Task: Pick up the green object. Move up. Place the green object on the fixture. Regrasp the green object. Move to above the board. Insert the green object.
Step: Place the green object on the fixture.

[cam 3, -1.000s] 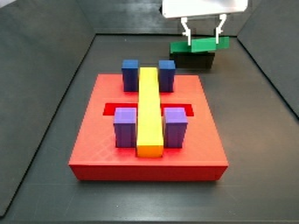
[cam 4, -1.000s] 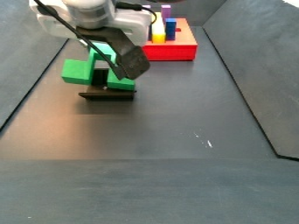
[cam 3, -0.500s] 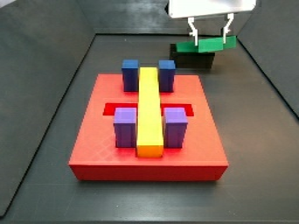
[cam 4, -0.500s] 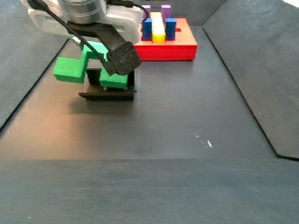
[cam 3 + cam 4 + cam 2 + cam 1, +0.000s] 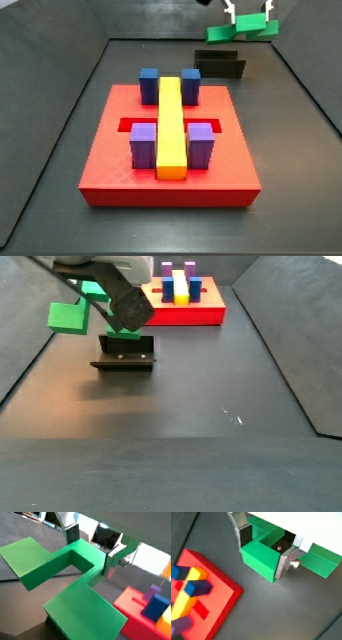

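Observation:
The green object [image 5: 249,31] hangs in the air above the fixture [image 5: 221,67], clear of it. My gripper [image 5: 249,17] is shut on it from above. In both wrist views the silver fingers [image 5: 287,561] press the sides of the green object [image 5: 261,556], a stepped block with a notch [image 5: 75,567]. A side view shows the green object [image 5: 70,316] up and to the left of the fixture [image 5: 124,353], with the gripper [image 5: 107,301] around it. The red board [image 5: 167,160] lies nearer the camera, and the board [image 5: 183,312] also shows at the back.
On the board stand two blue blocks [image 5: 150,80], two purple blocks [image 5: 143,145] and a long yellow bar [image 5: 171,125]. Dark walls [image 5: 54,120] slope up round the black floor [image 5: 201,406]. The board's corner [image 5: 198,597] lies to one side of the gripper.
The gripper has risen with the green object, lifting it off the fixture and well above it. Fixture and board have not moved.

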{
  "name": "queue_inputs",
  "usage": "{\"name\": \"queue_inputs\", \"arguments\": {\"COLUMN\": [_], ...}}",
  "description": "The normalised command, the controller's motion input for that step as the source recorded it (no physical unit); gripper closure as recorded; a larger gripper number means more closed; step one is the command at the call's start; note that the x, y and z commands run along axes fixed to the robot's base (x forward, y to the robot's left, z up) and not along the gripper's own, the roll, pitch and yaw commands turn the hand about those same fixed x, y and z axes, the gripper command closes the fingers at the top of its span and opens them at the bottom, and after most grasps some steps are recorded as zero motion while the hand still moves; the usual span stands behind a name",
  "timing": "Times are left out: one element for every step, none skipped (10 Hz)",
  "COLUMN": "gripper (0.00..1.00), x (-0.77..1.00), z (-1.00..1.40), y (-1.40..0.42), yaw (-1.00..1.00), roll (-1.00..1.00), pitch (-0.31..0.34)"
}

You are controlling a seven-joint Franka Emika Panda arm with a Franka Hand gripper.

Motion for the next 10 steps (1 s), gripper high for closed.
{"name": "queue_inputs", "arguments": {"gripper": [1.00, 1.00, 1.00, 1.00, 1.00, 1.00, 1.00, 1.00, 1.00, 1.00], "x": [0.31, 0.27, 0.22, 0.04, 0.00, 0.00, 0.00, -0.06, -0.08, -0.03], "z": [0.00, -0.03, -0.11, -0.19, -0.16, -0.17, -0.13, -0.12, -0.19, -0.22], "y": [0.19, 0.12, 0.07, 0.01, 0.00, 0.00, 0.00, 0.02, 0.05, 0.02], "yaw": [0.00, 0.00, 0.00, -0.03, -0.09, -0.25, -0.29, -0.26, -0.21, -0.20], "roll": [-1.00, -0.80, -0.66, -0.49, -0.18, 0.00, 0.15, 0.11, 0.00, 0.00], "pitch": [0.351, 0.331, 0.314, 0.203, 0.097, 0.057, 0.069, 0.023, 0.011, 0.037]}}
